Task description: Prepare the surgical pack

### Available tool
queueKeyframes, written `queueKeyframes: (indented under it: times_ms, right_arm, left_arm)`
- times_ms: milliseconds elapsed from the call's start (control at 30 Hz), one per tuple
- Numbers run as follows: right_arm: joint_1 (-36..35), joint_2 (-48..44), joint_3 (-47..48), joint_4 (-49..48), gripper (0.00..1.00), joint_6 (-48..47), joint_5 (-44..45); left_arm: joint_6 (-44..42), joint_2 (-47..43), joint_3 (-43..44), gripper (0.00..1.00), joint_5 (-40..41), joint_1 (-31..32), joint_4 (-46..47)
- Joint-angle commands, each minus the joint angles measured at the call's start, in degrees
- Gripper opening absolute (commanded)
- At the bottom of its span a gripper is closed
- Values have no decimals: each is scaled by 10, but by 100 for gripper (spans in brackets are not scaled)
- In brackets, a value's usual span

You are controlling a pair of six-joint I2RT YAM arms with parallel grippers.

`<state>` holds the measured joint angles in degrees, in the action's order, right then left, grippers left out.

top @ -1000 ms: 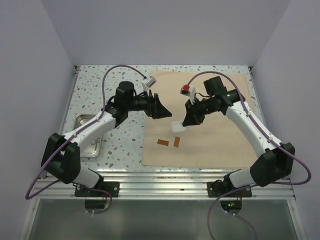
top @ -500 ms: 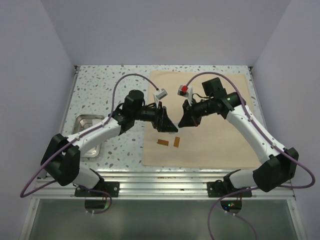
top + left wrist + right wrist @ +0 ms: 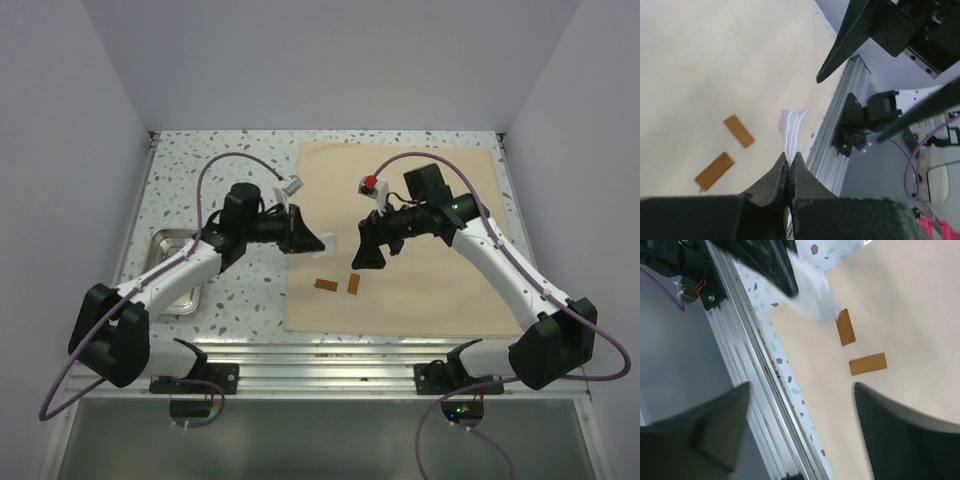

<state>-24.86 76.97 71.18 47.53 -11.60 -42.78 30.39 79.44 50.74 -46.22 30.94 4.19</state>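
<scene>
The tan cloth (image 3: 420, 250) lies flat on the right half of the table. My left gripper (image 3: 308, 238) hovers at the cloth's left edge, shut on a white gauze pad (image 3: 328, 243). In the left wrist view the gauze pad (image 3: 792, 131) sticks out beyond the left gripper (image 3: 790, 156), whose jaws are pressed together. My right gripper (image 3: 364, 256) stands open just right of the gauze, holding nothing; the right gripper (image 3: 801, 386) shows cloth between its spread fingers. Two brown strips (image 3: 326, 285) (image 3: 354, 284) lie on the cloth below both grippers. The steel tray (image 3: 176, 268) sits at the far left.
The speckled tabletop (image 3: 230, 170) is bounded by the aluminium rail (image 3: 330, 350) along its near edge and by walls on the other sides. No instruments show in these views.
The gauze pad passed from my right gripper to my left. The left jaws shut on it and drew back leftward; the right jaws opened and moved slightly down.
</scene>
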Motion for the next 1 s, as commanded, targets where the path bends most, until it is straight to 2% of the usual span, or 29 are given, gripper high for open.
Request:
queueKeyframes:
  times_ms: [0,100,300,367,433,467,533,633,700,833,933,967]
  right_arm:
    - [-2,-16,-7,-59,99,60,24]
    - [-3,-11,-3,-71,99,96,33]
    - [-18,-3,-16,-125,99,223,140]
    - [-18,8,-9,-118,99,264,154]
    - [-17,39,19,-76,99,270,133]
    - [-18,48,29,-61,99,269,121]
    - [-18,59,53,-43,99,257,95]
    - [-17,9,41,-84,99,257,107]
    - [-17,11,40,-91,99,306,118]
    - [-17,35,-15,-168,99,365,-7]
    - [-16,34,-14,-164,99,368,16]
    - [-18,36,-6,-152,99,361,51]
  left_arm:
    - [-16,-65,-21,0,52,-58,-36]
    - [-44,-99,-21,0,91,-111,-95]
    - [-75,-154,-23,0,160,-232,-166]
    - [-88,-163,-23,0,178,-288,-190]
    - [-103,-169,-24,0,192,-338,-198]
    - [-110,-164,-18,0,211,-344,-221]
    - [-120,-154,-13,0,230,-366,-220]
    - [-125,-142,-28,0,262,-402,-213]
    - [-130,-129,-48,0,264,-430,-201]
    - [-118,-120,-82,0,262,-473,-167]
    - [-111,-116,-100,0,255,-504,-149]
    - [-111,-114,-107,0,256,-506,-146]
